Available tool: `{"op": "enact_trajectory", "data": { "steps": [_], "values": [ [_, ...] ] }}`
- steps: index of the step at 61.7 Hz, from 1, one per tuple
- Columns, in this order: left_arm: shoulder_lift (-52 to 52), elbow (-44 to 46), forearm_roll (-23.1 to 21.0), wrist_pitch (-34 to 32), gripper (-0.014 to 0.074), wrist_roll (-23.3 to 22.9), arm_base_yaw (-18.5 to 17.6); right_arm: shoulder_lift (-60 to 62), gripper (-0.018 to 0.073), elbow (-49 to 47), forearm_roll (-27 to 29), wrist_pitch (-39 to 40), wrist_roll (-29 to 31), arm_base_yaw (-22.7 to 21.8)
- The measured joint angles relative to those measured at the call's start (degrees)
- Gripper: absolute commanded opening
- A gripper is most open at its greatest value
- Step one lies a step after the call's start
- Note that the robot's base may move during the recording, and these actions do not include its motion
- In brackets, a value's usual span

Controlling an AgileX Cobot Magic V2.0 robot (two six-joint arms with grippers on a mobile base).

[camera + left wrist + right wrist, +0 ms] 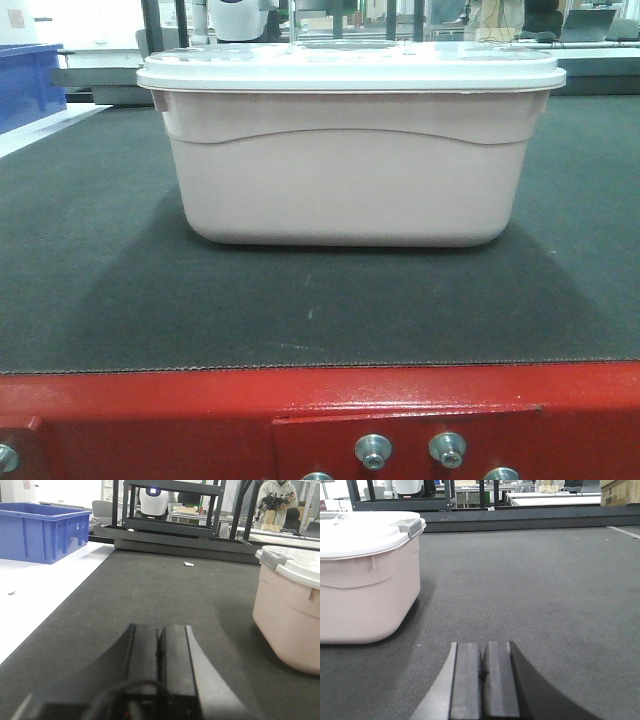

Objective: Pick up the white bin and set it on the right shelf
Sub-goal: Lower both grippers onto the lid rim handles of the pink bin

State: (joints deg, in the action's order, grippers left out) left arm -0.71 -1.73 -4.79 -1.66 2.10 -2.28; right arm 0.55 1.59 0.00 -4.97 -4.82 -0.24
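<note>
Seen front-on: white bin [350,180], pale pinkish tub, rounded corners, curved line on side, white lid [350,65]; sits mid dark mat [300,310] on red-framed table [150,410]. Front and L wrist views show blue crate, L wrist view alone small white scrap [188,564]; grey latch [410,526] seen from wrists only. left gripper [158,630] and right gripper [483,647]: fingers together, either side of bin, not touching.
</note>
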Motion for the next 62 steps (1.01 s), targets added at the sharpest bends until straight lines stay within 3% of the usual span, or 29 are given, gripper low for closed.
{"op": "enact_trajectory", "data": {
  "steps": [62],
  "values": [
    [0.0,1.2,0.2,-1.8,-0.0117,0.0,0.0,0.0,0.0056,-0.1,0.0,2.6,0.0,0.0]
  ]
}}
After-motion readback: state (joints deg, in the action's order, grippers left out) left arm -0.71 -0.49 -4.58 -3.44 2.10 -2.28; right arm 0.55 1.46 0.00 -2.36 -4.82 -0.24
